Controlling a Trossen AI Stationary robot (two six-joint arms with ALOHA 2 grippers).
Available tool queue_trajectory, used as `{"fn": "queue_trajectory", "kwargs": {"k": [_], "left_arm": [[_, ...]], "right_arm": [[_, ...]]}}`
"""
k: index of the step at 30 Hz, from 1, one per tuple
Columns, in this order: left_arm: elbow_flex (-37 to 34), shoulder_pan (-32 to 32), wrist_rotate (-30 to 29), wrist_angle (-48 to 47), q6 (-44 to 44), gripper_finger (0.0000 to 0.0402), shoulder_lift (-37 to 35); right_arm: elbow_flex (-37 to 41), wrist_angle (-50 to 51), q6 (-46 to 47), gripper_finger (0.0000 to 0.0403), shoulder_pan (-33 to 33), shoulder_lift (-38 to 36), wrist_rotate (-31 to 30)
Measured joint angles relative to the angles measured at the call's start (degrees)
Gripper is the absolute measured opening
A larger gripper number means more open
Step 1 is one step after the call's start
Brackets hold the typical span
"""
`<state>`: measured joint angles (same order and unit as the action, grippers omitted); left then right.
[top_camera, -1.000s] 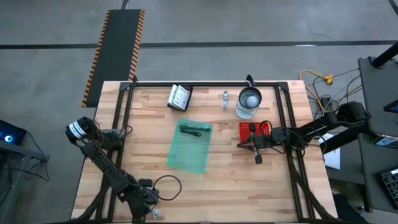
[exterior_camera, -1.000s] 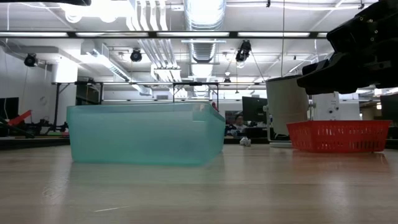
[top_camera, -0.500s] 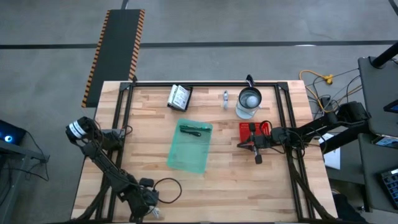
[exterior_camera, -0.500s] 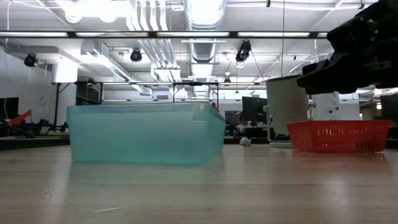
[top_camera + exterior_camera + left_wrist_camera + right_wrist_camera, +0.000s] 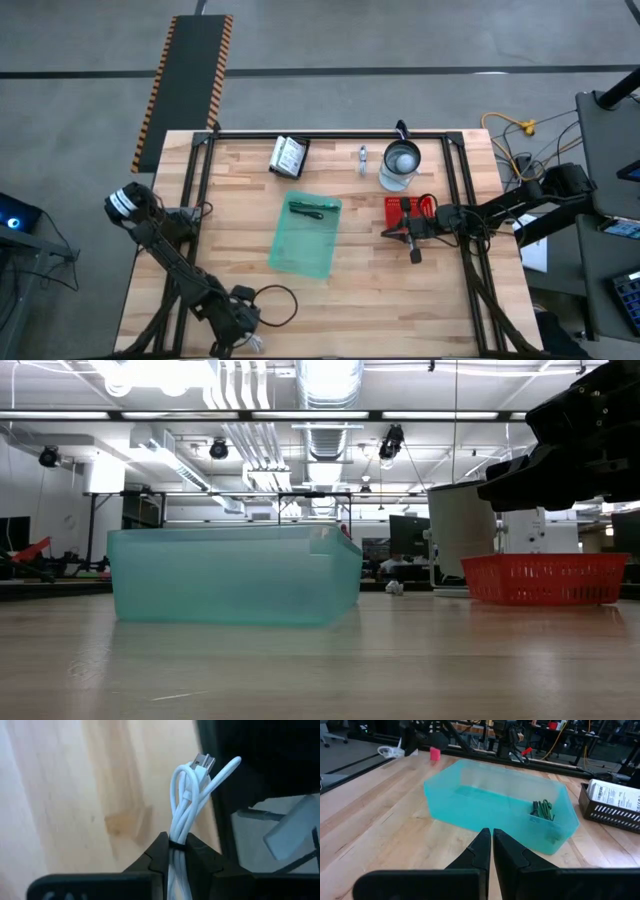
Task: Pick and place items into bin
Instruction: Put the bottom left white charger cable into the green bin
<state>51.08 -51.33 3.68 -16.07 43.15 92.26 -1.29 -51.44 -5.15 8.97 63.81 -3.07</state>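
My left gripper (image 5: 243, 335) sits at the table's near edge, left of centre, shut on the white coiled cable (image 5: 186, 805). My right gripper (image 5: 490, 840) is shut on nothing and hovers level beside the red basket (image 5: 410, 212), pointing toward the teal bin (image 5: 305, 234). A dark green cable bundle lies inside the bin on its floor. Two white packets (image 5: 289, 155) sit in a black tray near the far edge. A pink bit (image 5: 435, 753) stands on the table beyond the bin. The silver piece (image 5: 362, 157) lies by the jug. My left gripper pinches the white cable's bundled strands (image 5: 178, 839) between its two fingers, partway along the coil. The looped end and the plug (image 5: 202, 760) stick out past the fingertips, clear of the wood. The rest of the cable runs back between the fingers, hidden by them.
An opaque grey jug with an open top (image 5: 400, 165) stands near the far edge, right of centre. The red basket (image 5: 545, 578) sits just under the right arm. Bare wood lies between the bin and the near edge. Dark frame rails run along the table's sides.
The left arm has shifted a little toward the table's near edge and slightly right, now shut on the cable. The right arm has kept still.
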Motion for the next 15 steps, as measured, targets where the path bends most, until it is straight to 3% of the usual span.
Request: {"fn": "queue_trajectory", "kwargs": {"k": [15], "left_arm": [[0.19, 5.47, -4.54, -2.48, -22.41, 0.0027, -6.02]], "right_arm": [[0.01, -1.16, 0.02, 0.0009, 0.0, 0.02, -0.02]]}}
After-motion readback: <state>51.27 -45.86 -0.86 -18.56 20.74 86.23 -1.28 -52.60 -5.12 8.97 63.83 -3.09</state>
